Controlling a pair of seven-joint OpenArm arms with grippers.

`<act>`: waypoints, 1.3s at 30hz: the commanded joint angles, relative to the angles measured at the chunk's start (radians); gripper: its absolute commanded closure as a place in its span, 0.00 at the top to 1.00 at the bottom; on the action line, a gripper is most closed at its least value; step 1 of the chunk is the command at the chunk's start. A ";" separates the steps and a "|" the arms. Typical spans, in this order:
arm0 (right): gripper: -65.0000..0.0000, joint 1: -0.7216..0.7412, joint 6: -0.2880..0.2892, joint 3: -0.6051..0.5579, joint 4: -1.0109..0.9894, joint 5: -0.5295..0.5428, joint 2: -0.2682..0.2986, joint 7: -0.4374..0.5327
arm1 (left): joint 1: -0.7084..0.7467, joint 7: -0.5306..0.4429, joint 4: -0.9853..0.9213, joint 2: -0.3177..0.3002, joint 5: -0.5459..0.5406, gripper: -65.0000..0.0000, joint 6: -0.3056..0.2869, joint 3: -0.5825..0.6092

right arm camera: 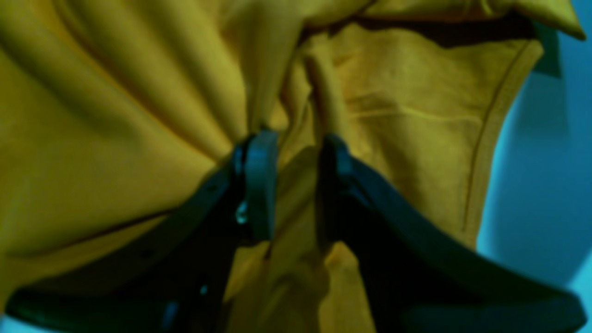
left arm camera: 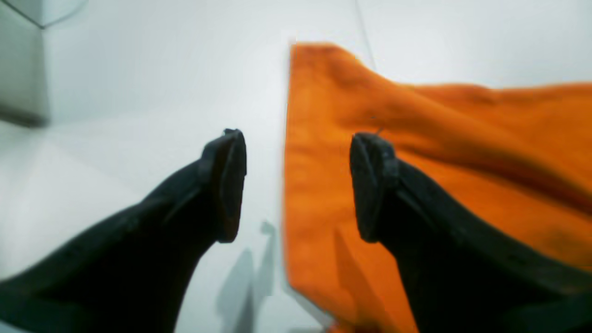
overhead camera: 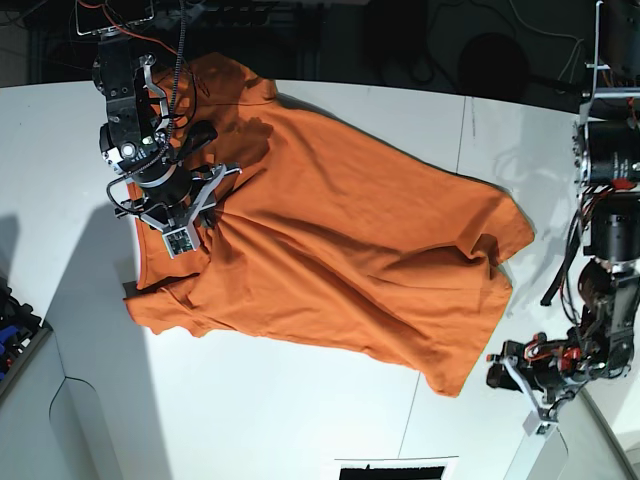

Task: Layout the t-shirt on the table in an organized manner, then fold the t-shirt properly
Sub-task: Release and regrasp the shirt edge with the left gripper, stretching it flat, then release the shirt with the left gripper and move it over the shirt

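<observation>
The bright orange t-shirt [overhead camera: 340,260] lies spread and wrinkled across the white table [overhead camera: 300,420], with one part lifted at the far left. In the base view my right gripper [overhead camera: 210,195] is at that upper left part. Its wrist view shows it [right arm camera: 298,185] part open around a bunched fold of the t-shirt [right arm camera: 115,138]. My left gripper [overhead camera: 505,362] hovers just beside the shirt's lower right corner. Its wrist view shows it [left arm camera: 298,185] open, straddling the t-shirt's [left arm camera: 439,152] straight edge and holding nothing, one finger [left arm camera: 374,185] over the cloth and the other over bare table [left arm camera: 138,92].
A thin dark seam [overhead camera: 462,130] crosses the table under the shirt. A bin with blue items [overhead camera: 15,330] sits at the left edge. A black rectangle [overhead camera: 390,468] lies at the front edge. A grey box [left arm camera: 23,69] stands far left in the left wrist view.
</observation>
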 commanded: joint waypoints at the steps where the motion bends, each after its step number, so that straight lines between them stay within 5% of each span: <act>1: 0.28 -0.003 -0.003 0.002 -0.002 -0.011 0.008 -0.059 | -0.013 -0.005 0.037 -0.050 -0.064 0.48 -0.029 -0.008; 5: 0.28 -0.003 -0.003 0.002 -0.002 -0.011 0.008 -0.059 | 0.131 0.066 0.161 -0.164 -0.230 0.28 -0.097 -0.008; 11: 0.28 -0.003 -0.003 0.002 -0.002 -0.011 0.008 -0.059 | 0.385 0.078 0.384 -0.263 -0.252 0.16 -0.153 -0.008; 18: 0.28 -0.003 -0.003 0.002 -0.002 -0.010 0.008 -0.072 | 0.581 -0.005 0.503 -0.233 -0.146 0.08 -0.170 -0.008; 24: 0.28 -0.004 -0.003 0.002 -0.002 -0.008 0.008 -0.079 | 0.602 -0.128 0.454 -0.191 0.076 0.00 -0.057 -0.008; 39: 0.28 -0.006 -0.005 0.072 -0.006 0.020 0.060 -0.120 | 0.830 -0.060 0.449 -0.212 0.093 0.00 -0.035 -0.100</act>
